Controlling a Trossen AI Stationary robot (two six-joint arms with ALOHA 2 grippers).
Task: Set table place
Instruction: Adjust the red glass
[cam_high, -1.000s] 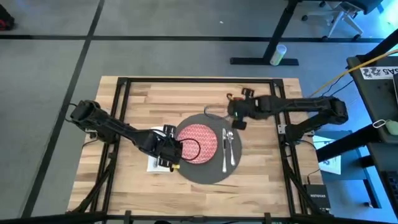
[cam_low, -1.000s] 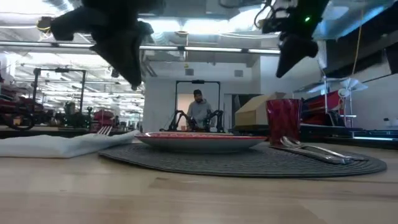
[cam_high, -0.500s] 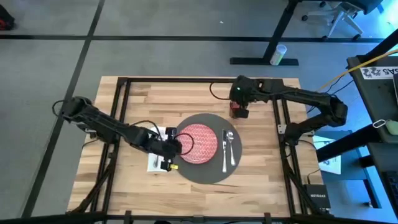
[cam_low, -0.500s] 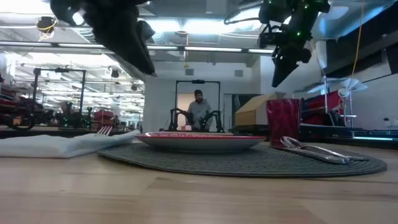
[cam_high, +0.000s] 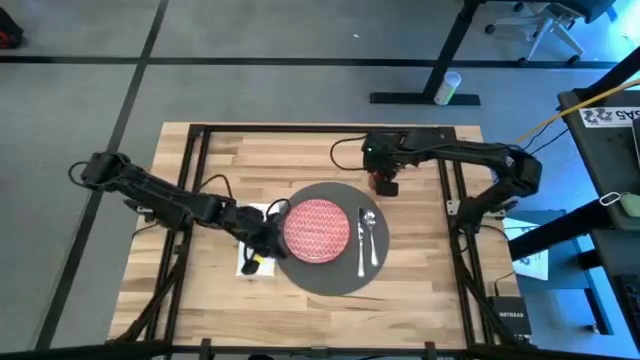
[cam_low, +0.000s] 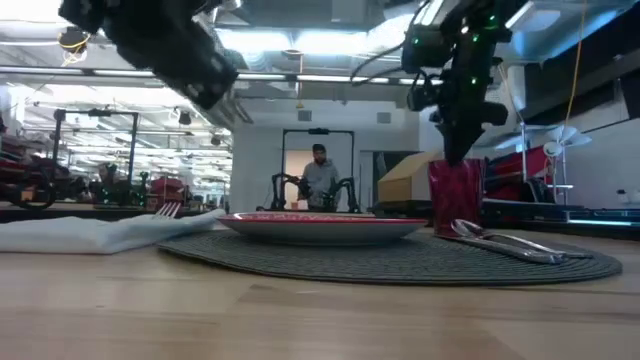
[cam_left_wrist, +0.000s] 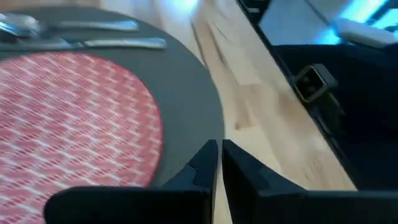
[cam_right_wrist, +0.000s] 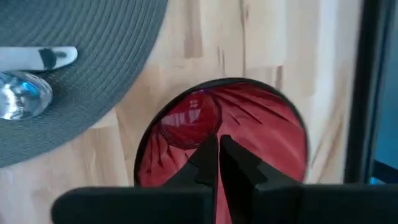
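Cup (cam_right_wrist: 221, 130), dark red, stands on the table (cam_high: 230, 160) just beyond the grey mat (cam_high: 330, 275); right gripper (cam_right_wrist: 219, 149) hovers above it, jaws pressed together; left gripper (cam_left_wrist: 219, 158), jaws likewise together, hangs beside the red plate (cam_high: 317, 228); legible writing on the black box: "NETGEAR".

Two dark jointed arms, black cables looping along links; green lights lit near right gripper (cam_low: 462, 150).
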